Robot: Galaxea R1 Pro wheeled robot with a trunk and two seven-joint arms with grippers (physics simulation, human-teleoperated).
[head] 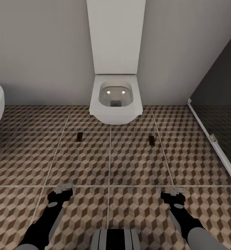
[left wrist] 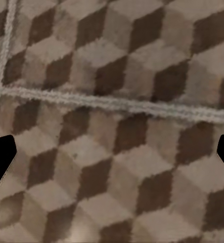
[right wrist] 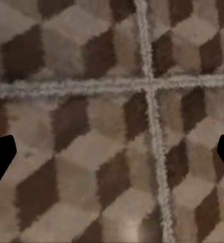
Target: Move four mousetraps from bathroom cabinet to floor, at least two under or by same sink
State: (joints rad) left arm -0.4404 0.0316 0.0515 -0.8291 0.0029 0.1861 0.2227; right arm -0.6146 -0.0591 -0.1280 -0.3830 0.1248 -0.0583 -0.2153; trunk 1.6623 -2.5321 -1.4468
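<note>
Cube-patterned bathroom floor (head: 136, 163) carries two mousetraps, one (head: 79, 137) beyond the spread left gripper (head: 64, 189), another (head: 151, 139) beyond the spread right gripper (head: 172, 192), long axes pointing away toward the toilet (head: 116, 100).

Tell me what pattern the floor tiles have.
Brown, beige and white 3D cubes on the floor tiles, clearest in the head view.
</note>
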